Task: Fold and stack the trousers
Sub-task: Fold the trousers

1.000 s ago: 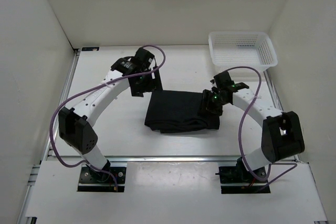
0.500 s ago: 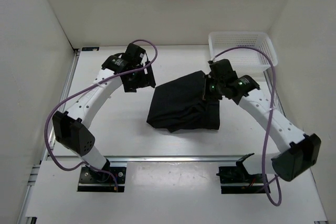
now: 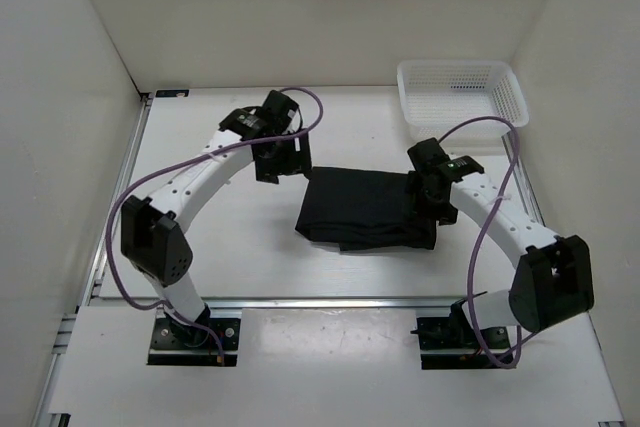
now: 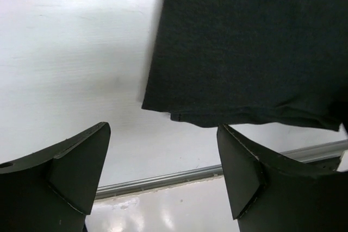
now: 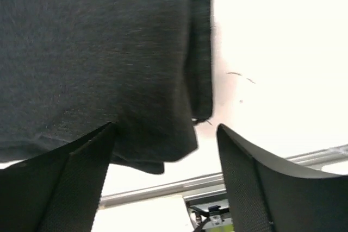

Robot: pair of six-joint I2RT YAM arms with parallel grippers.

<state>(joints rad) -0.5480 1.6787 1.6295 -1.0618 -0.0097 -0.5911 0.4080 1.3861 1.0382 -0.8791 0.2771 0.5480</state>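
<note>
The black trousers (image 3: 365, 209) lie folded into a flat rectangle in the middle of the white table. My left gripper (image 3: 282, 157) hovers just off the bundle's far left corner, open and empty; in the left wrist view (image 4: 163, 161) the cloth (image 4: 244, 52) lies ahead of the fingers, untouched. My right gripper (image 3: 428, 192) is over the bundle's right edge, open. In the right wrist view (image 5: 163, 158) the trousers (image 5: 98, 52) spread under and ahead of the fingers, with nothing pinched between them.
A white plastic mesh basket (image 3: 460, 92) stands at the far right corner. White walls close in the table on three sides. A metal rail (image 3: 320, 299) runs along the near edge by the arm bases.
The right gripper carried the trousers' raised right side back down and let go. The bundle now lies flat and sits further right. The left gripper is still near its far left corner.
</note>
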